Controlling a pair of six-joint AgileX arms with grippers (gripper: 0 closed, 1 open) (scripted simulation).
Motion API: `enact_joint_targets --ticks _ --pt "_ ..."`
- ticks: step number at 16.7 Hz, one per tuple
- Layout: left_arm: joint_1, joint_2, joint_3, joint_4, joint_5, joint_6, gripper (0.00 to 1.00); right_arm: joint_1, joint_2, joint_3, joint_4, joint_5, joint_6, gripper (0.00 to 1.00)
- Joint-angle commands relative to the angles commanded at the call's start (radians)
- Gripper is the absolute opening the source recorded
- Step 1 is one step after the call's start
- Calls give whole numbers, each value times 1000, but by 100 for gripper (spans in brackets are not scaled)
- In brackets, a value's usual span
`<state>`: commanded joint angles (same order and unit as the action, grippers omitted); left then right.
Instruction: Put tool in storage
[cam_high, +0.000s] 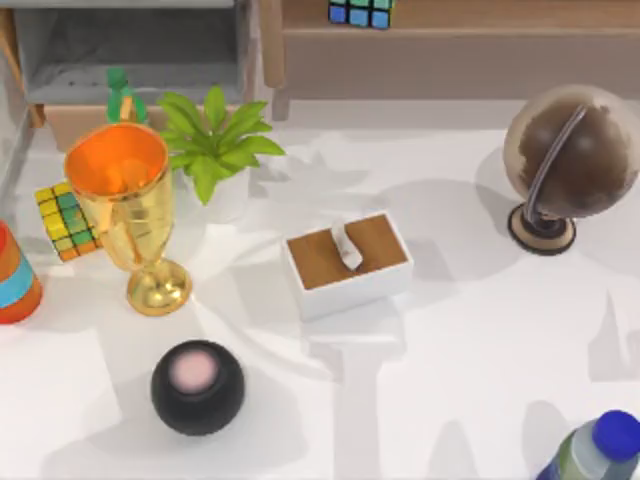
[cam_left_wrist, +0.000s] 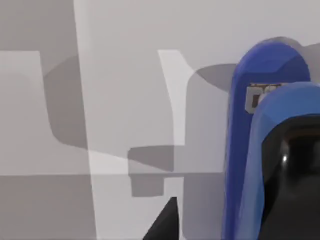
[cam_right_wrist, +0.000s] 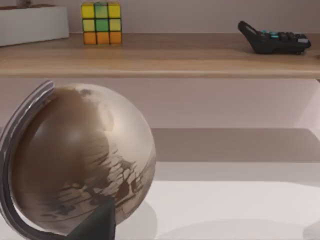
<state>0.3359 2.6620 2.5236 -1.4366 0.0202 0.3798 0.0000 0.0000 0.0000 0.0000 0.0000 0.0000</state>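
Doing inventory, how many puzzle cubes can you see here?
3: one cube on the table's left, behind the gold trophy; two more cubes on the wooden shelf. Others may be hidden.

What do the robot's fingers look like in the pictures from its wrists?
Little of them is in view. In the left wrist view a dark, pointed fingertip pokes in from the edge, smooth and black. In the right wrist view a similar dark grey wedge-shaped fingertip shows, with flat faces. No cables or markings are visible.

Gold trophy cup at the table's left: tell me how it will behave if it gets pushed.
The gold trophy cup looks top-heavy, a wide bowl on a narrow stem and small foot, so it would probably tip rather than slide. Its shiny surface suggests it is stiff and slippery. Falling, it could hit the Rubik's cube beside it.
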Motion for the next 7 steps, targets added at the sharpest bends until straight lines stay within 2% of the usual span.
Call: enact_joint_targets --ticks 1,2,7 --pt "0 0 0 0 0 0 98 0 0 0 0 0 0 100" --pt "0 0 0 0 0 0 100 0 0 0 0 0 0 100" --pt "0 0 0 0 0 0 100 0 0 0 0 0 0 100"
